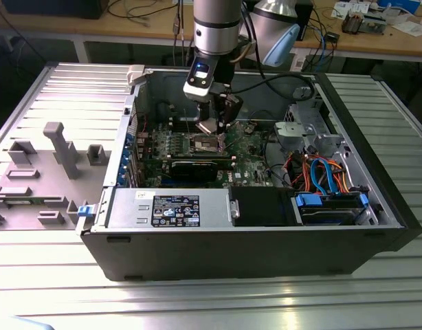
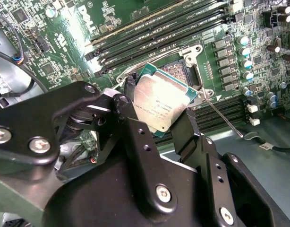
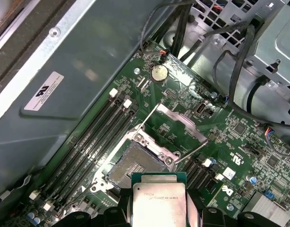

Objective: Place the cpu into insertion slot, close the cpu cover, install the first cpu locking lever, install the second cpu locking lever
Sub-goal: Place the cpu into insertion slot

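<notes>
My gripper [image 2: 159, 109] is shut on the cpu [image 2: 160, 105], a flat square chip with a silvery top, held by two opposite edges between black fingers [image 2: 185, 128]. In the first wrist view the cpu [image 3: 159, 201] hangs tilted just short of the insertion slot [image 3: 133, 165], a bare square socket with a dark contact field. The cpu cover [image 3: 183, 122] stands swung open beyond the slot. A thin locking lever [image 2: 221, 119] sticks out free beside the socket. In the exterior view the gripper [image 1: 212, 125] hovers inside the open computer case above the slot [image 1: 205, 144].
Long black memory slots [image 3: 95, 137] run on both sides of the socket. A grey drive cage [image 1: 304, 130] and coloured cables [image 1: 324, 175] fill the case on the exterior view's right. A grey fixture plate [image 1: 39, 172] lies outside at the exterior view's left.
</notes>
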Available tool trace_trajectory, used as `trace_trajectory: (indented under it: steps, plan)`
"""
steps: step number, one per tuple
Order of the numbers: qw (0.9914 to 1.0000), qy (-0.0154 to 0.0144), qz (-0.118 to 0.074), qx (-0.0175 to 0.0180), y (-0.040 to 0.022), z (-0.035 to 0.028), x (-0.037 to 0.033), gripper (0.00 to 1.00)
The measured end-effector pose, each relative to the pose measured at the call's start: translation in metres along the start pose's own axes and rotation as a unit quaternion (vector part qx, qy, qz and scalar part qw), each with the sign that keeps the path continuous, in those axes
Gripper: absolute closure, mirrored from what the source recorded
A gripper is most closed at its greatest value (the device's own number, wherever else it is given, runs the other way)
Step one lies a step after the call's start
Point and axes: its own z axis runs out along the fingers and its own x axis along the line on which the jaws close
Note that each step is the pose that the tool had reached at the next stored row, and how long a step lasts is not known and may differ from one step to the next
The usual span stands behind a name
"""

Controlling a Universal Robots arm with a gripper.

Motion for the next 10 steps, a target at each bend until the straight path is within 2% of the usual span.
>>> trace_trajectory:
  steps: [10]
  plan:
    - [0.99999,-0.0022,0.004,0.0019,0.0,0.0003,0.0,0.45]
